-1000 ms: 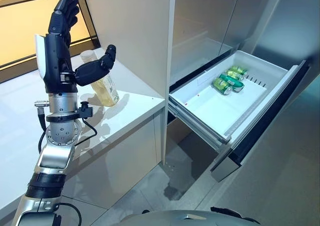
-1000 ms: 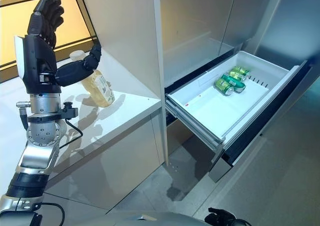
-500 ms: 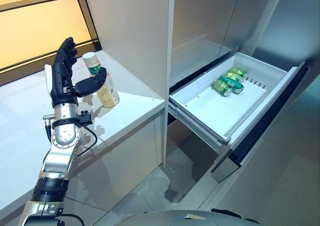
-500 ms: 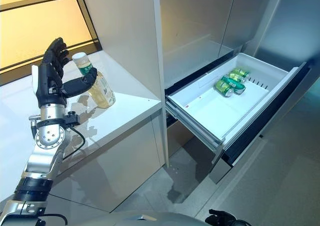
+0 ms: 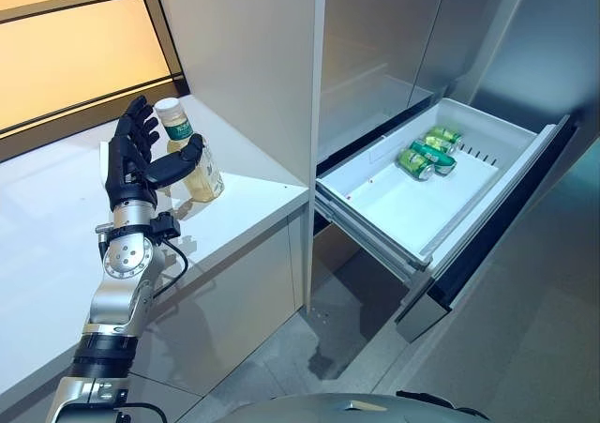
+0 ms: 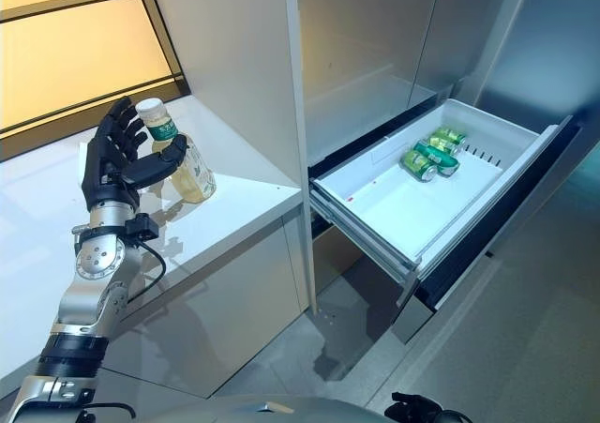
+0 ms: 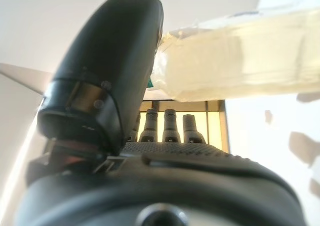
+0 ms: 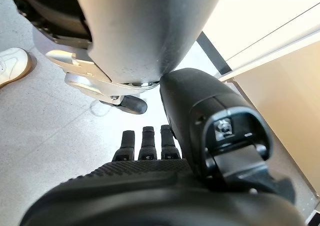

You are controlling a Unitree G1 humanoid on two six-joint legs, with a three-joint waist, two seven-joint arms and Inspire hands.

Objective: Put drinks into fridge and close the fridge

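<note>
A clear bottle [image 5: 202, 173] of pale yellow drink with a white cap and green neck label stands on the white counter [image 5: 253, 193], close to the tall white cabinet side. My left hand [image 5: 129, 165] is open beside it, fingers straight and spread to the left of the bottle, thumb [image 7: 115, 60] held out in front of the bottle. The fridge drawer [image 5: 394, 219] is pulled out at the right, with green cans [image 5: 427, 150] lying at its far end. My right hand [image 8: 145, 176] is open, with its straight fingers [image 8: 145, 141] pointing at the floor.
The cabinet wall [image 5: 253, 57] rises right behind the bottle. The open drawer's dark front [image 5: 497, 226] juts out over the grey floor. A person's white shoe [image 8: 12, 63] shows on the floor in the right wrist view.
My left hand has dropped from high and near the camera down to the bottle; its thumb now reaches across in front of the bottle. The bottle and drawer have not moved.
</note>
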